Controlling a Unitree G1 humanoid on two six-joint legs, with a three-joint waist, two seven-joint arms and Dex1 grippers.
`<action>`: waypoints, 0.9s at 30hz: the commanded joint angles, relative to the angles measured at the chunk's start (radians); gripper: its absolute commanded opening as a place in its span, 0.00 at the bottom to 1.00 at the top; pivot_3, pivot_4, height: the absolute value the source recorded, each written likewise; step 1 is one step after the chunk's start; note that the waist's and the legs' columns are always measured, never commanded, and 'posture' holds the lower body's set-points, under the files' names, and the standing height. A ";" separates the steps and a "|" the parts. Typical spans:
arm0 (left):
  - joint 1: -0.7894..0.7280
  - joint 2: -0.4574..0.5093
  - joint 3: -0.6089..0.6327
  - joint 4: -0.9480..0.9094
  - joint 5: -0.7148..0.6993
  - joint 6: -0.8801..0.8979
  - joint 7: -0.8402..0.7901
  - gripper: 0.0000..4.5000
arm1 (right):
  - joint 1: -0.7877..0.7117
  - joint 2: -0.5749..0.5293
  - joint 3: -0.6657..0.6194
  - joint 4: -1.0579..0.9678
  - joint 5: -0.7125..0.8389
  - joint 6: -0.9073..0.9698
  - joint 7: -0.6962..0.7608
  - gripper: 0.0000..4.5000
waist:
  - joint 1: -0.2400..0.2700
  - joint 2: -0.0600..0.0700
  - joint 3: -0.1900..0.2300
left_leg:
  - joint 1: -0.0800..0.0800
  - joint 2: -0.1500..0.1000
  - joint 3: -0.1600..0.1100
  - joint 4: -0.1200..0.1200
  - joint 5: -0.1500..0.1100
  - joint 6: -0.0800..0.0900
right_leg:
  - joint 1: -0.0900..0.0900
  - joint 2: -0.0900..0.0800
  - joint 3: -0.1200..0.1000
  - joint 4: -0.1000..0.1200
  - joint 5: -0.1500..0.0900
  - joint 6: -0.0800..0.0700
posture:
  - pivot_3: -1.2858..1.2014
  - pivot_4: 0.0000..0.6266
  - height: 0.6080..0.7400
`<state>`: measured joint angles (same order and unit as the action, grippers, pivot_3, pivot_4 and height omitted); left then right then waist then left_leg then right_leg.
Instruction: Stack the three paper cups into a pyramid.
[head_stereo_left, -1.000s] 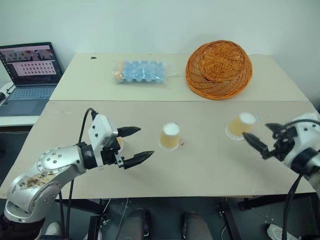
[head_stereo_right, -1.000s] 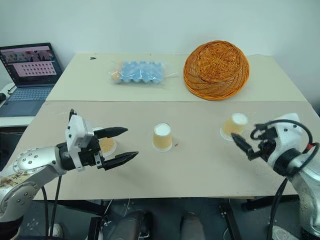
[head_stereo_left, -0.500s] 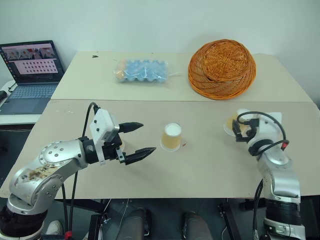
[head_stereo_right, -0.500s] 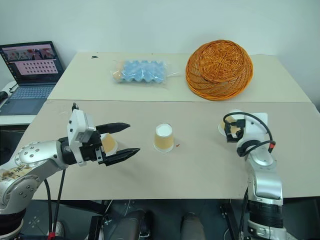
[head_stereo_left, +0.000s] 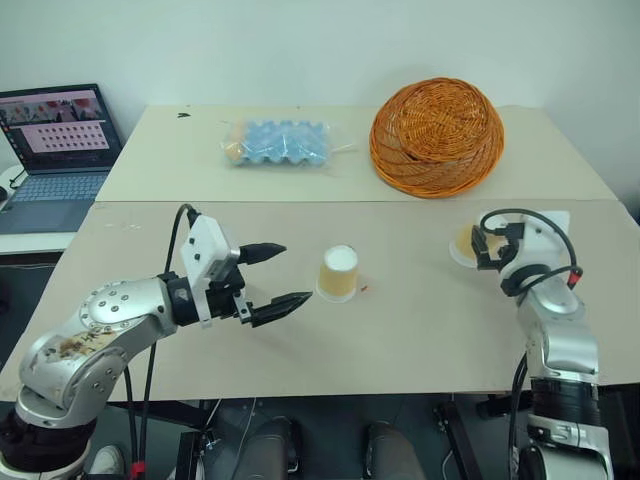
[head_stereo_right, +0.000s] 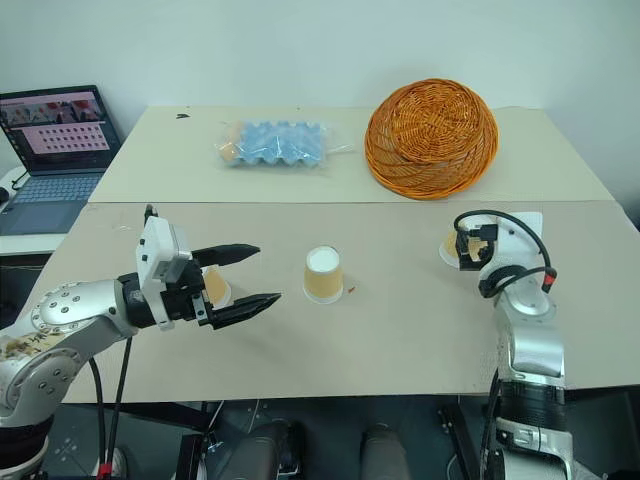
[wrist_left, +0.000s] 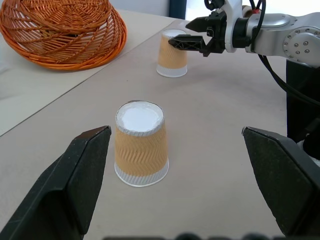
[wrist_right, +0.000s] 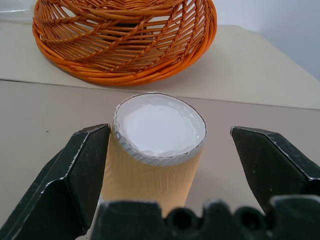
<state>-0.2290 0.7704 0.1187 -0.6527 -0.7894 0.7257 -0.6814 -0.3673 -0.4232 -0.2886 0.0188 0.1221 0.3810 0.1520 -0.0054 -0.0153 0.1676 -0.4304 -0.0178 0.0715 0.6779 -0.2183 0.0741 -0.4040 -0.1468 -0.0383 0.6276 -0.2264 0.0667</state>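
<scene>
- Standing upside down on the table (head_stereo_left: 420, 340), white bases up, are the three paper cups, none stacked on another.
- One cup, the middle cup (head_stereo_left: 339, 273), sits near the centre of the front table, a small red mark on the surface just beside it.
- A second, the right cup (wrist_right: 154, 155), stands toward the table's right edge, between the two black fingers of the right gripper (wrist_right: 165, 150); the jaws are spread wide on either side of it, one finger close against its side, the other clearly apart from it.
- In the left wrist view the right gripper's fingertips (wrist_left: 192, 44) reach across the top part of that cup.
- The third, the left cup (head_stereo_right: 215, 288), stands toward the left edge, partly hidden behind the left gripper (head_stereo_left: 280, 275).
- The left gripper hangs above the table with its jaws wide apart, holding nothing, pointing toward the middle cup.
- On the rear table, a wicker basket (head_stereo_left: 436, 136) lies dome up near the right edge, and a blue egg tray (head_stereo_left: 284, 143) in clear wrap lies near the middle.
- A laptop (head_stereo_left: 58, 150) sits open on a separate stand off the left edge.
</scene>
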 joint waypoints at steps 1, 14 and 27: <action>-0.002 -0.002 0.012 -0.029 -0.005 -0.010 0.004 1.00 | -0.047 -0.005 -0.016 0.018 0.013 -0.051 0.001 0.99 | -0.001 0.000 0.000 | 0.000 0.000 0.000 0.000 0.000 0.000 | 0.000 0.000 0.000 0.000 0.000 0.000 | 0.52 0.24 0.90; 0.005 0.001 0.021 -0.042 -0.015 -0.001 0.019 1.00 | -0.108 0.025 -0.037 0.126 0.070 -0.073 -0.008 0.99 | -0.006 0.000 0.000 | 0.000 0.000 0.000 0.000 0.000 0.000 | 0.000 0.000 0.000 0.000 0.000 0.000 | 0.52 0.24 0.90; 0.016 -0.001 0.018 -0.049 -0.019 0.000 0.028 1.00 | -0.110 0.030 -0.028 0.114 0.082 -0.073 -0.025 0.94 | -0.006 0.000 0.000 | 0.000 0.000 0.000 0.000 0.000 0.000 | 0.000 0.000 0.000 0.000 0.000 0.000 | 0.52 0.24 0.90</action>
<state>-0.2136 0.7686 0.1197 -0.6612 -0.7914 0.7268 -0.6572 -0.4535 -0.3885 -0.2941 0.1675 0.1956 0.3326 0.1343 -0.0119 -0.0153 0.1675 -0.4304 -0.0178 0.0715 0.6778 -0.2179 0.0736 -0.4040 -0.1468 -0.0383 0.6279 -0.2264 0.0667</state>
